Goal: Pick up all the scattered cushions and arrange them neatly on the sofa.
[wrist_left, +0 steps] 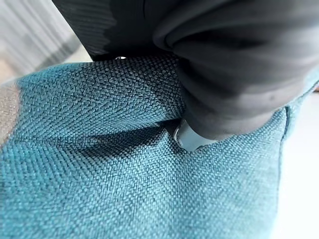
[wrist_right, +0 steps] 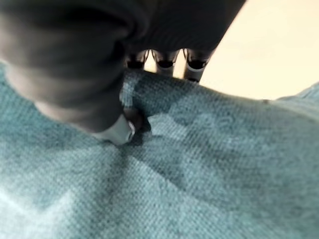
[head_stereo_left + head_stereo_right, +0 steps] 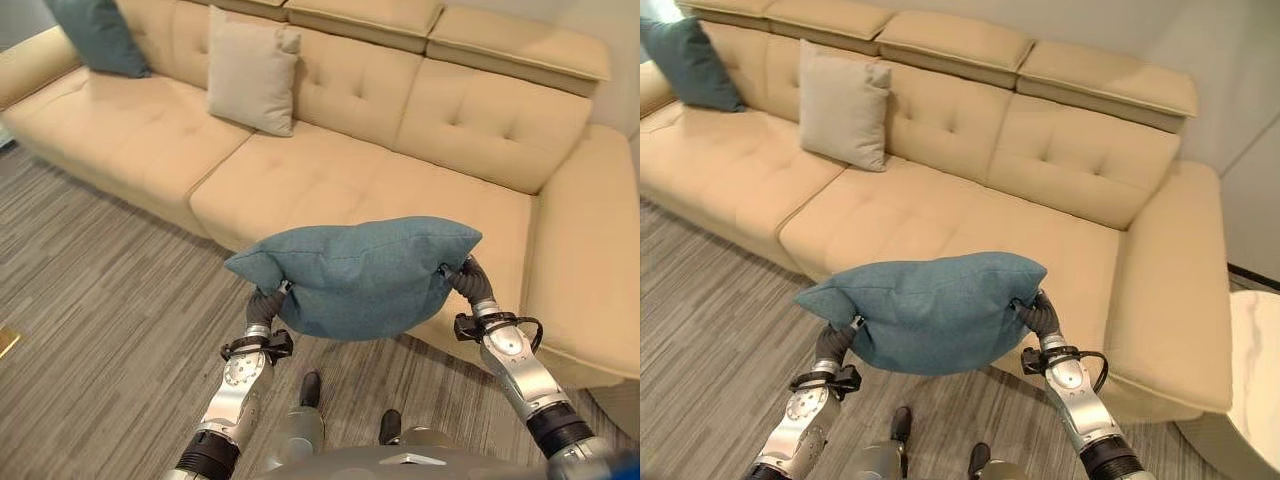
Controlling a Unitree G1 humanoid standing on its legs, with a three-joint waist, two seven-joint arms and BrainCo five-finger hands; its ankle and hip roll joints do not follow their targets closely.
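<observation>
A teal cushion [image 3: 360, 275] hangs in the air in front of the cream sofa [image 3: 330, 190], over the seat's front edge and the floor. My left hand [image 3: 264, 304] grips its left end and my right hand [image 3: 470, 281] its right end. In the left wrist view the thumb [image 1: 193, 139] digs into the teal cloth [image 1: 124, 189]. In the right wrist view the fingers [image 2: 164, 62] hook over the cushion's edge [image 2: 209, 164] while the thumb [image 2: 117, 130] presses in from the near side. A beige cushion [image 3: 252, 72] and a second teal cushion [image 3: 100, 35] lean upright against the sofa's backrest.
Grey striped carpet [image 3: 90, 330] lies before the sofa. The sofa's right seat section [image 3: 1070, 250] is bare, and its armrest [image 3: 1175, 290] runs along the right. A pale round tabletop [image 3: 1255, 380] stands at the far right.
</observation>
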